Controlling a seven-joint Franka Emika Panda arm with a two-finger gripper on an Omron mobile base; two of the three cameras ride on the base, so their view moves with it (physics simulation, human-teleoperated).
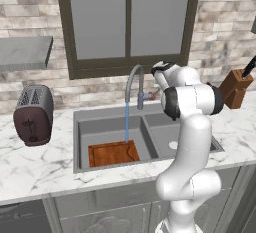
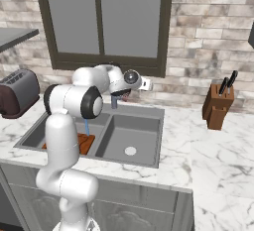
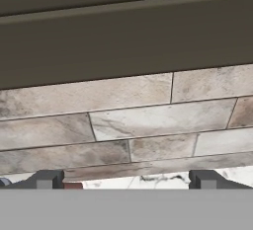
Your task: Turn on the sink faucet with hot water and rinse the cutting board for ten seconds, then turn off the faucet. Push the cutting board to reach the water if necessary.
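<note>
The sink faucet (image 1: 134, 83) arches over the left basin of the sink (image 1: 150, 108). A thin blue stream of water (image 1: 127, 122) falls from its spout and meets the back edge of the cutting board (image 1: 114, 153), which lies flat on the left basin's floor. My gripper (image 3: 126, 183) hangs open to the right of the faucet, facing the brick wall. In the hand view the lever's reddish tip (image 3: 72, 186) sits just inside the left fingertip (image 3: 47, 179), and nothing is clasped. In the right base view the arm hides most of the faucet; the cutting board (image 2: 85, 143) and the water (image 2: 87, 125) peek out beside it.
A toaster (image 1: 33, 114) stands on the marble counter left of the sink. A brown knife block (image 2: 217, 106) stands to the right. The window sill (image 3: 123, 36) and brick wall are close ahead of the hand. The right basin (image 2: 130, 138) holds nothing but its drain.
</note>
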